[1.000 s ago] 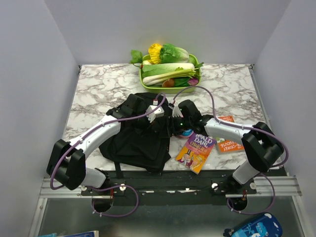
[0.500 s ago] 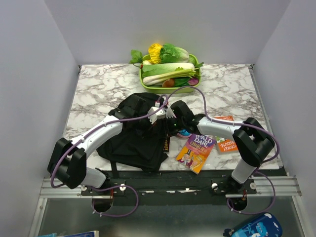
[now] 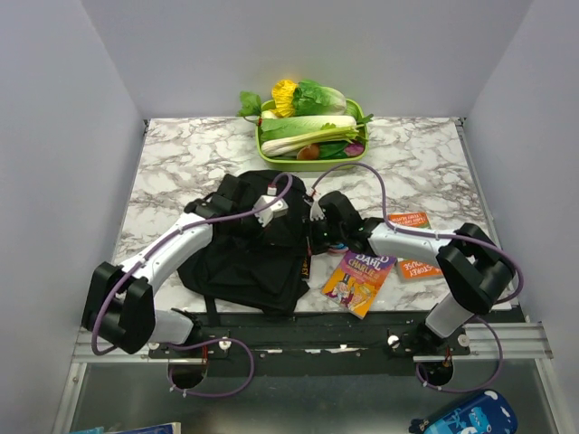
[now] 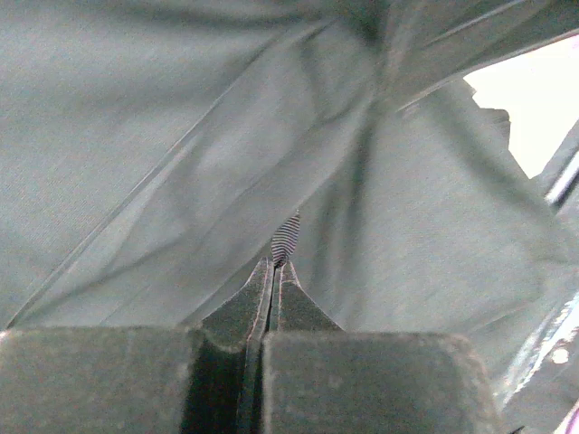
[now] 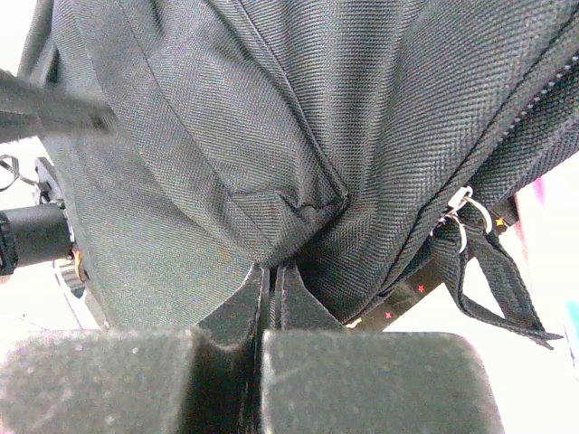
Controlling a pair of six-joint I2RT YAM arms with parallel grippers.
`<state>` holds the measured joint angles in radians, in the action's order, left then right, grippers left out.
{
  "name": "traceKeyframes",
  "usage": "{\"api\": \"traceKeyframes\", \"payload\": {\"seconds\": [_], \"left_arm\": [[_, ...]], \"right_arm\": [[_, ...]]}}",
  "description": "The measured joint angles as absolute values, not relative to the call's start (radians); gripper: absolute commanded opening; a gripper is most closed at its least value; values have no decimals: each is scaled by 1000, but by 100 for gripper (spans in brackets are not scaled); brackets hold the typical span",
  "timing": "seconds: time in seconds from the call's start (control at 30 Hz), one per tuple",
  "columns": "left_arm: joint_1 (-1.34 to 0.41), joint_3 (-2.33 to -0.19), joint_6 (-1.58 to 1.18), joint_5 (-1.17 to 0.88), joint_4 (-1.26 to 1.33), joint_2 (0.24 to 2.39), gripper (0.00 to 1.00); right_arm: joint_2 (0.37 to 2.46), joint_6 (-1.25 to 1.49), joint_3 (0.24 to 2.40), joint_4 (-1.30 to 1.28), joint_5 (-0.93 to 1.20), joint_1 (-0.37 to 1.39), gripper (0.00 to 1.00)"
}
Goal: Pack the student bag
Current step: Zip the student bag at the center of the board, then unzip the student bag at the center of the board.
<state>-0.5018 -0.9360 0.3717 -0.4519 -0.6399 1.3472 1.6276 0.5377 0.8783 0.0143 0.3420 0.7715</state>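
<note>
Left fingers (image 4: 237,312) tight on a small ribbed zip pull, right fingers (image 5: 303,307) tight on coarse black weave of the student bag (image 3: 253,249)

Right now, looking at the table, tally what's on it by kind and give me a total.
Backpack: 1
Books: 3, the Roald Dahl book, a dark one partly under the bag and an orange book, taken as one though the right arm splits it
Vegetable tray: 1
Pencil case: 1
Total: 6

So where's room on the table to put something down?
The table is bare left of the vegetable tray, behind the student bag, and right of the tray, behind the orange booklets. The middle and near right are crowded with bag and books.
</note>
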Motion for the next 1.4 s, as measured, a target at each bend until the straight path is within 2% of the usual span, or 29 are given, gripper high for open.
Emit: {"api": "traceKeyframes", "payload": {"seconds": [0.23,0.6,0.63,0.67,0.7,0.73,0.77,0.87,1.03,1.13,1.27,1.4], "left_arm": [[-251,-918,467,-392,-718,1316,0],[-47,-903,531,-274,-735,1325,0],[-10,-903,531,-286,-737,1332,3],[9,-903,532,-295,-745,1336,28],[32,-903,535,-315,-761,1341,46],[44,-903,543,-329,-774,1341,67],[48,-905,551,-327,-786,1341,98],[62,-937,565,-326,-831,1341,99],[59,-1002,580,-352,-878,1341,99],[65,-1008,580,-350,-896,1344,99],[72,-993,597,-331,-915,1387,99],[86,-945,641,-321,-950,1443,99]], "right_arm": [[1610,551,833,64,322,771,1],[1574,554,796,89,305,770,1],[1574,554,795,100,306,771,1],[1573,554,796,114,309,772,7],[1572,553,796,126,315,773,17],[1571,551,796,129,321,773,36],[1570,545,799,122,323,773,40],[1556,518,811,74,318,762,55],[1544,421,980,-29,264,738,68],[1566,344,1139,-56,203,711,73],[1703,252,1370,-65,99,675,80],[1863,192,1472,-86,31,649,85]]}}
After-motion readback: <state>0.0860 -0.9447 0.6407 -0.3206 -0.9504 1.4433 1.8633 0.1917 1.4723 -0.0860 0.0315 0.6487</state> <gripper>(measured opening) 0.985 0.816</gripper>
